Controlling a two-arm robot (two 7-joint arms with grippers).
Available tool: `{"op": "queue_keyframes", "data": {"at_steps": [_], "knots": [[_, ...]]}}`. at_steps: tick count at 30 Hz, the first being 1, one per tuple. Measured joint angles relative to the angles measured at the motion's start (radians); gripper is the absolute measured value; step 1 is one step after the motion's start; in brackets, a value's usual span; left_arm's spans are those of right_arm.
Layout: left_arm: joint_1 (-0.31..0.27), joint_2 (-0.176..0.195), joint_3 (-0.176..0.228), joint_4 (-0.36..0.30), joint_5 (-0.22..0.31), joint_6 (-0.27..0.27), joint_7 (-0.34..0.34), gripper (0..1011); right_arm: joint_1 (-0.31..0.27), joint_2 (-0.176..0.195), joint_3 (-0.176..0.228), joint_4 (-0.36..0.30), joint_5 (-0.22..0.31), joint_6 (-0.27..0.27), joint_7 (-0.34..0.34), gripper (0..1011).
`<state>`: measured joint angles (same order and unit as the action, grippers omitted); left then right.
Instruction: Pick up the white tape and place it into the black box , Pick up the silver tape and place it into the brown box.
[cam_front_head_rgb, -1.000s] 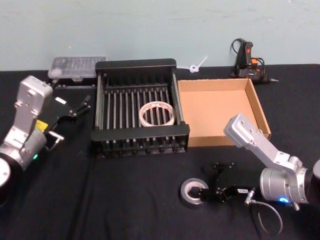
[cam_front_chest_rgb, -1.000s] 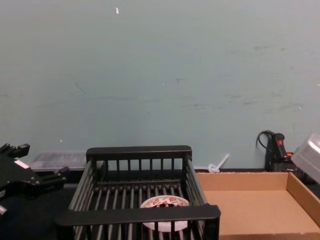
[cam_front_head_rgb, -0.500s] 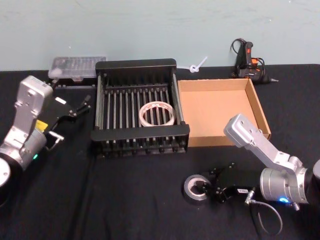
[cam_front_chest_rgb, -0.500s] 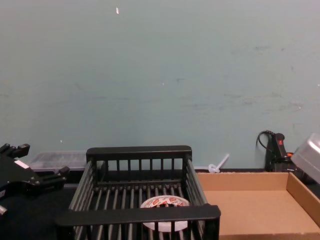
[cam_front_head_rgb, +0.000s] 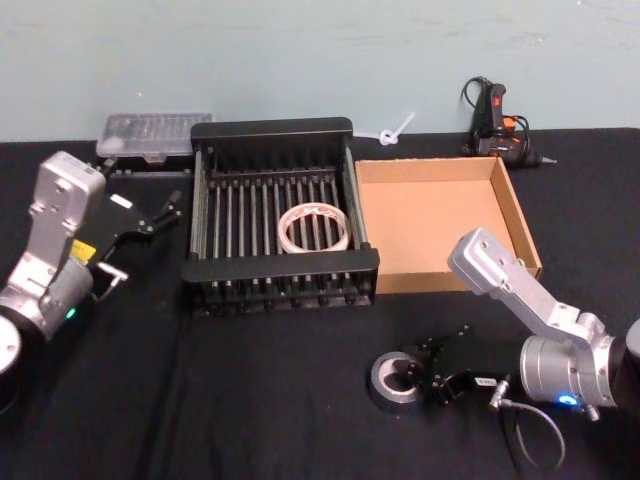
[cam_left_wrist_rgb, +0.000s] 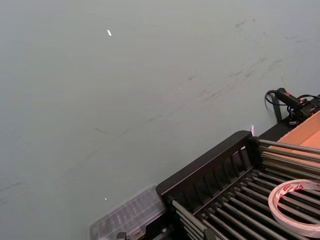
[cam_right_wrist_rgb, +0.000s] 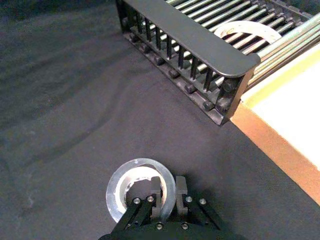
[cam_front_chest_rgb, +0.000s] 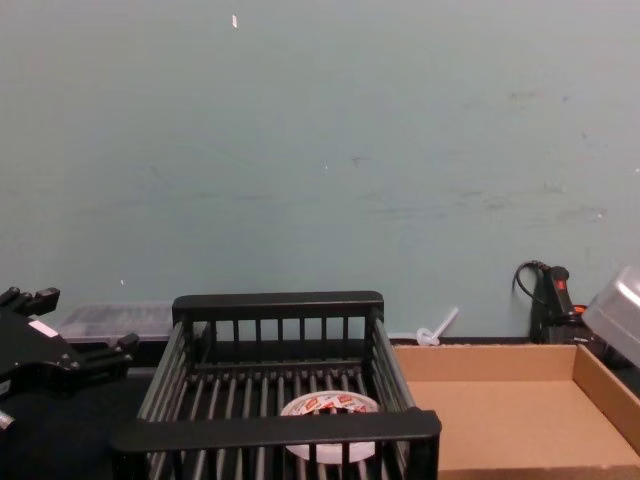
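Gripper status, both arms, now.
Left gripper: open, empty, beside the black box.
Right gripper: shut on the silver tape wall, on the table.

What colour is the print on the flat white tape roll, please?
Red, on the flat white tape roll in the black slatted crate; chest view.

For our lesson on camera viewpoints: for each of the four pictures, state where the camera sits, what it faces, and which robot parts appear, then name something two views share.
Head: high, looking down at the black box, brown box, both arms.
Chest: low, looking across the box fronts; left pincer at the edge.
Left wrist: faces the wall and box corner.
Right wrist: looks down at the right pincer gripping the silver tape.
Shared: white tape in all four.
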<state>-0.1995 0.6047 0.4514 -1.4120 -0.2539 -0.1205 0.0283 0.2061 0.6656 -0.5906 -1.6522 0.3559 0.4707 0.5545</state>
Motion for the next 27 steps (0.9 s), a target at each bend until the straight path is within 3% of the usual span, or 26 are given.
{"op": "queue_keyframes", "data": {"at_steps": [9,16,27], "knots": [[0.0,0.0,0.0,0.0,0.0,0.0,0.0,1001,-0.004,0.002,0.004,-0.002,0.002,-0.011,0.003,178],[0.0,0.0,0.0,0.0,0.0,0.0,0.0,1001,-0.016,0.01,0.031,-0.018,0.017,-0.044,-0.008,178],[0.0,0.0,0.0,0.0,0.0,0.0,0.0,1001,-0.011,-0.01,0.129,-0.024,0.022,-0.07,-0.109,178]]}}
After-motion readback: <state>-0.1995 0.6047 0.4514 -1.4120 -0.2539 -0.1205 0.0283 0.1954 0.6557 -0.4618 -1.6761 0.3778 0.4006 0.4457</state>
